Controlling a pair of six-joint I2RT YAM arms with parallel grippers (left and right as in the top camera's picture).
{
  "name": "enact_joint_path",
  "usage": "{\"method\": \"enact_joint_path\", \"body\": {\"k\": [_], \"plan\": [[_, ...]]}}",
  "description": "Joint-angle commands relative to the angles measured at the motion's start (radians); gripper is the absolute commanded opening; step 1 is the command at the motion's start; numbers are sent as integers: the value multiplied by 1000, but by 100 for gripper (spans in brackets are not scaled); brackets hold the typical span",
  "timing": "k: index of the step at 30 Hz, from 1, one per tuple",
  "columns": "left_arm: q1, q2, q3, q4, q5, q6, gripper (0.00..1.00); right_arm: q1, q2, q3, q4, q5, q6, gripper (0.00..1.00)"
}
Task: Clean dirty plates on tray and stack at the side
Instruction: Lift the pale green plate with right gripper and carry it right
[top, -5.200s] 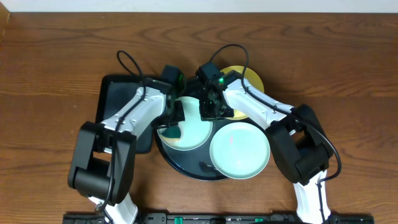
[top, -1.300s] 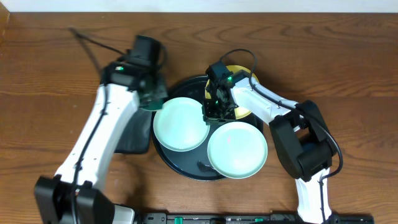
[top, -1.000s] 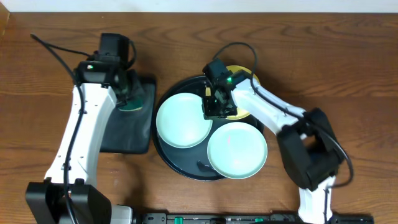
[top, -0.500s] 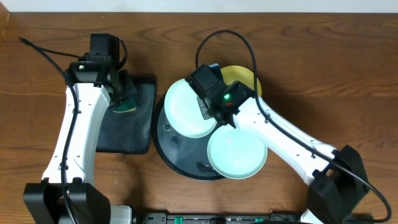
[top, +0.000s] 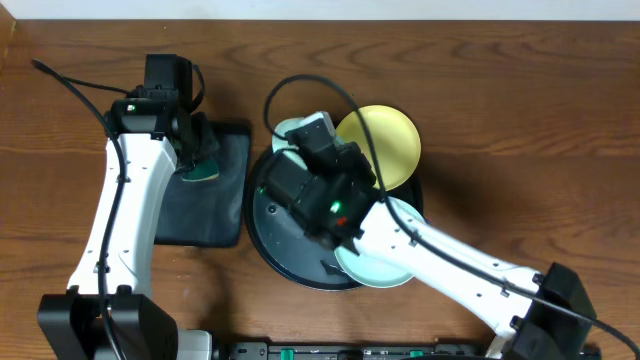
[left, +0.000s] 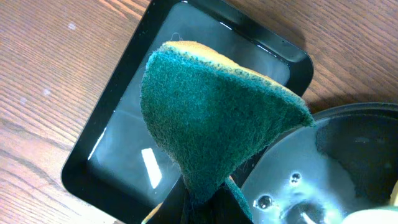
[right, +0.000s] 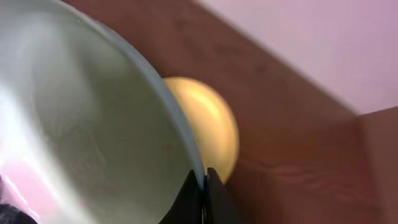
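Note:
My right gripper (right: 204, 182) is shut on the rim of a mint-blue plate (right: 81, 130) and holds it tilted above the round black tray (top: 272, 238). In the overhead view the arm hides most of that plate; a bit of rim (top: 285, 129) shows next to the gripper (top: 305, 142). The yellow plate (top: 388, 142) lies at the tray's far right edge and also shows in the right wrist view (right: 210, 124). The second mint-blue plate (top: 390, 268) lies at the tray's front right, partly under the arm. My left gripper (left: 205, 208) is shut on a green sponge (left: 211, 115).
The left gripper (top: 197, 150) holds the sponge (top: 203, 168) over a rectangular black tray (top: 205, 215), which looks wet in the left wrist view (left: 118, 143). The round tray's wet floor (left: 348, 149) shows at the right of that view. Wooden table (top: 520, 100) lies all around.
My right arm has lifted the mint-blue plate off the round tray and tilted it, swinging over the tray's left part. The left arm and sponge have moved up and left, from the plate to over the rectangular tray.

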Motion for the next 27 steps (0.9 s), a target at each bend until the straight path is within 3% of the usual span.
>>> {"method": "enact_joint_path", "body": {"k": [1, 9, 22, 27], "plan": [[3, 0, 1, -5, -16, -8, 8, 32, -48, 7, 0, 246, -11, 1], [3, 0, 1, -13, -16, -8, 8, 76, -136, 7, 5, 394, -13, 1], [3, 0, 1, -13, -16, -8, 8, 77, -240, 7, 45, 383, -18, 1], [3, 0, 1, -13, -16, -8, 8, 60, -237, 6, 40, 282, -18, 1]]}}
